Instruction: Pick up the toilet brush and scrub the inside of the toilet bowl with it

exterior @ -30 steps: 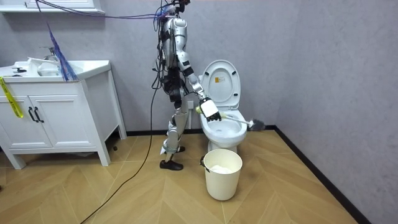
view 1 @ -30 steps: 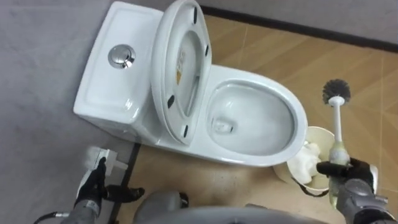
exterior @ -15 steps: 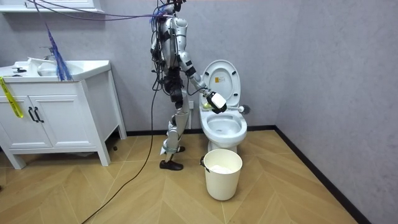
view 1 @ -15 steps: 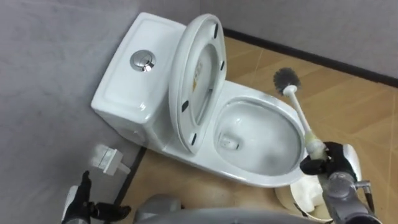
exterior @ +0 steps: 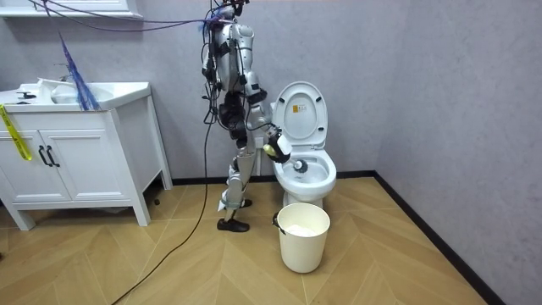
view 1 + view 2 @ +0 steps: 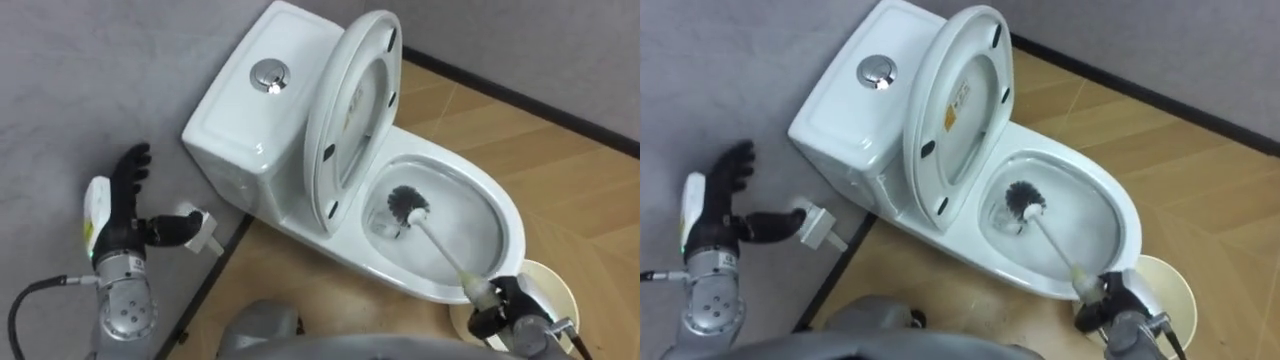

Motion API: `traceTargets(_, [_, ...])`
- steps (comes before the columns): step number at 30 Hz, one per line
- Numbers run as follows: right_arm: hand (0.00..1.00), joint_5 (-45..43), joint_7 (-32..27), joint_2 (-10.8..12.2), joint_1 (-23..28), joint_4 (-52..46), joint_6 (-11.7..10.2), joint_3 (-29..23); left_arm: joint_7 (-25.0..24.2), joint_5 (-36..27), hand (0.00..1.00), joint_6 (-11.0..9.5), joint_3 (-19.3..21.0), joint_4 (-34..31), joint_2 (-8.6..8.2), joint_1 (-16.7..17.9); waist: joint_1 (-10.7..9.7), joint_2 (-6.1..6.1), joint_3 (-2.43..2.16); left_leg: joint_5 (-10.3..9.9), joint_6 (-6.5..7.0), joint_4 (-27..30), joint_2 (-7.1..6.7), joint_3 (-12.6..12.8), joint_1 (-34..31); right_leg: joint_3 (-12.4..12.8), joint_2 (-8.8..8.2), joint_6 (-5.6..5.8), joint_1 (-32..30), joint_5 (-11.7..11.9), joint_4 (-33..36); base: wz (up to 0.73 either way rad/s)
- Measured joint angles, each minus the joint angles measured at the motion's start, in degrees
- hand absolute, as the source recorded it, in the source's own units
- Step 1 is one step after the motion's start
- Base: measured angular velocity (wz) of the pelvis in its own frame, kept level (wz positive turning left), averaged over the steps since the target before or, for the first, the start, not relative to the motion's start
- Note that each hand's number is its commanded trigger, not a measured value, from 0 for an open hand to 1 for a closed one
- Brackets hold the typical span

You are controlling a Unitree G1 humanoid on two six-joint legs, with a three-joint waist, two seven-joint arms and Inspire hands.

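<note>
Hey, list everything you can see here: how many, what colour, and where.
toilet: one, white, against the grey wall
seat and lid: one set, white, raised
flush button: one, chrome, on the tank
toilet brush: one, black head and white handle, head inside the toilet
bucket: one, cream, on the floor before the toilet
vanity cabinet: one, white, at the room view's left
left hand: black, fingers straight, raised beside the tank
right hand: black, fingers curled round the brush handle, by the toilet's rim
</note>
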Motion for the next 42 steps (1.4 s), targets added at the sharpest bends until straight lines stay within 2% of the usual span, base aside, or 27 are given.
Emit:
traceTargets(2, [1.0, -0.3, 0.3, 0.0, -0.1, 1.6, 0.0, 0.0, 1.0, 0.2, 0.0, -0.2, -1.1, -2.3, 0.11, -1.2, -0.3, -0.02, 0.0, 0.0, 0.0, -0.1, -0.01, 0.0, -0.1, -0.1, -0.01, 0.0, 0.0, 0.0, 0.0, 0.0])
traceTargets(4, [1.0, -0.2, 0.9, 0.0, -0.1, 2.5, 0.0, 0.0, 1.9, 0.2, 0.0, -1.4, -1.7, -3.7, 0.54, -2.8, -0.7, -0.01, 0.0, 0.0, 0.0, 0.0, 0.02, 0.1, 0.0, -0.1, -0.05, 0.0, 0.0, 0.0, 0.0, 0.0])
traceTargets(7, [1.0, -1.2, 1.4, 0.0, 0.0, 4.8, 0.0, 0.0, 2.3, 0.8, 0.0, -2.2, -2.2, -4.1, 1.38, -5.2, -2.7, 0.3, -0.07, 0.0, 0.02, 0.1, 0.01, 0.4, -0.1, 0.2, -0.16, 0.0, -0.1, 0.0, 0.2, -0.04])
traceTargets(13, [1.0, -0.9, 1.9, -0.5, -0.9, 6.9, -0.5, -0.5, 2.3, 0.8, 0.0, -2.2, -5.1, -4.1, 2.18, -5.4, -5.0, 0.86, -0.13, 0.0, 0.03, 0.5, 0.05, 1.0, -0.6, 1.4, -0.13, 0.0, -0.9, 0.0, 0.5, -0.09])
traceTargets(14, [1.0, -0.8, 1.9, -0.7, -1.4, 7.1, -0.6, -0.5, 2.4, 0.8, 0.0, -2.3, -6.4, -3.5, 2.3, -6.1, -5.4, 1.05, -0.02, 0.0, 0.04, 0.6, 0.05, 1.0, -0.6, 1.5, -0.18, 0.0, -1.2, 0.0, 0.9, -0.03])
traceTargets(16, [1.0, -1.1, 1.9, -0.9, -2.3, 7.2, -0.5, -0.5, 2.3, 0.8, 0.0, -2.5, -8.9, -0.4, 2.48, -7.8, -5.9, 1.47, -0.14, 0.0, 0.08, 0.6, 0.07, 1.2, -1.0, 1.7, -0.34, -0.05, -2.3, -0.2, 2.1, -0.06])
traceTargets(18, [1.0, -1.1, 1.9, -1.0, -2.8, 7.4, -0.5, -0.5, 2.1, 0.7, 0.0, -2.8, -10.4, 2.4, 2.61, -8.7, -6.1, 1.51, -0.03, 0.1, 0.18, 0.6, 0.22, 1.9, -1.5, 2.2, -0.73, -0.21, -3.6, -0.3, 2.7, -0.19])
traceTargets(20, [1.0, -1.3, 1.9, -1.1, -4.5, 7.7, -0.5, -0.5, 1.4, 0.7, 0.0, -2.8, -10.8, 5.3, 2.67, -9.3, -6.0, 1.72, -0.11, 0.1, 0.25, 0.7, 0.51, 2.8, -2.8, 3.2, -0.77, -0.32, -5.1, -0.3, 3.5, -0.23])
traceTargets(23, [1.0, -1.3, 1.3, -1.3, -6.3, 7.7, -0.3, -0.5, -0.3, 0.6, 0.0, -2.7, -12.0, 7.7, 3.19, -9.8, -6.3, 1.88, 0.22, 0.3, 0.4, 2.1, 0.75, 3.0, -6.1, 3.2, -0.97, -0.5, -8.7, -0.3, 5.2, -0.06])
traceTargets(25, [1.0, -1.3, 1.2, -1.8, -8.0, 8.2, 0.1, -0.3, -0.5, 0.9, 0.0, -3.2, -14.0, 9.9, 4.0, -10.9, -6.2, 2.04, 0.68, 0.4, 0.52, 2.9, 0.78, 3.1, -7.7, 3.4, -1.14, -0.51, -10.3, -0.3, 6.3, -0.02])
traceTargets(28, [1.0, -4.5, 1.0, -4.6, -11.8, 8.1, 0.7, 0.6, -0.2, 1.0, 0.0, -5.9, -15.4, 12.9, 4.71, -14.1, -4.7, 2.35, 0.84, 1.0, 1.14, 4.0, 0.73, 4.3, -11.8, 4.2, -2.16, -0.63, -15.6, -0.4, 9.7, -0.1])
traceTargets(29, [1.0, -5.5, 0.9, -5.2, -12.4, 8.0, 0.6, 0.6, -0.3, 1.0, 0.0, -6.3, -15.6, 13.4, 4.81, -14.6, -4.3, 1.96, 1.09, 1.2, 1.24, 4.0, 0.63, 4.4, -12.5, 4.3, -2.22, -0.69, -16.6, -0.4, 10.2, -0.13])
traceTargets(30, [1.0, -7.6, 0.5, -6.4, -14.0, 7.8, 0.7, 0.8, -0.3, 1.0, 0.0, -7.0, -15.8, 14.0, 5.06, -15.4, -3.8, 2.26, 1.05, 1.4, 1.46, 4.4, 0.22, 4.4, -14.3, 4.7, -2.42, -0.94, -18.6, -0.6, 11.4, 0.0])
traceTargets(31, [1.0, -9.8, 0.4, -7.6, -15.9, 7.8, 0.7, 0.8, -0.4, 1.0, 0.0, -7.5, -16.2, 14.0, 5.61, -16.4, -3.7, 2.27, 1.07, 1.7, 1.72, 4.9, -0.21, 4.5, -16.2, 4.8, -3.37, -1.05, -21.0, -1.1, 13.5, 0.04])
traceTargets(34, [1.0, -12.0, -0.4, -10.1, -18.6, 7.4, 0.7, 2.7, -0.1, 1.9, 0.0, -7.7, -18.1, 14.1, 7.14, -18.7, -3.2, 2.16, 1.15, 2.5, 2.15, 5.7, -0.89, 4.9, -19.4, 4.8, -5.15, -1.14, -25.2, -1.4, 16.7, 0.04])
traceTargets(37, [1.0, -16.9, -1.2, -13.6, -21.5, 5.3, 1.9, 4.7, 0.3, 2.9, 0.0, -8.2, -19.6, 13.6, 8.97, -21.0, -1.2, 2.04, 1.29, 3.2, 2.69, 6.7, -1.2, 6.4, -23.8, 4.0, -7.03, -1.32, -30.7, -1.4, 19.9, -0.14])
traceTargets(40, [1.0, -20.0, -3.5, -15.1, -23.0, 3.2, 3.2, 7.8, 2.8, 3.4, 0.0, -8.3, -20.7, 12.2, 10.13, -21.3, -0.6, 2.01, 1.32, 3.3, 2.79, 8.3, -1.28, 7.0, -27.4, 4.2, -7.82, -1.61, -35.0, -1.6, 22.3, -0.08])
traceTargets(42, [1.0, -22.1, -4.1, -16.6, -23.2, 0.2, 4.4, 9.8, 4.4, 4.2, 0.0, -8.3, -21.0, 11.3, 10.31, -21.8, 0.1, 2.47, 1.42, 3.2, 2.87, 9.7, -1.13, 7.2, -30.1, 4.6, -7.92, -1.8, -37.7, -1.6, 23.4, -0.1])
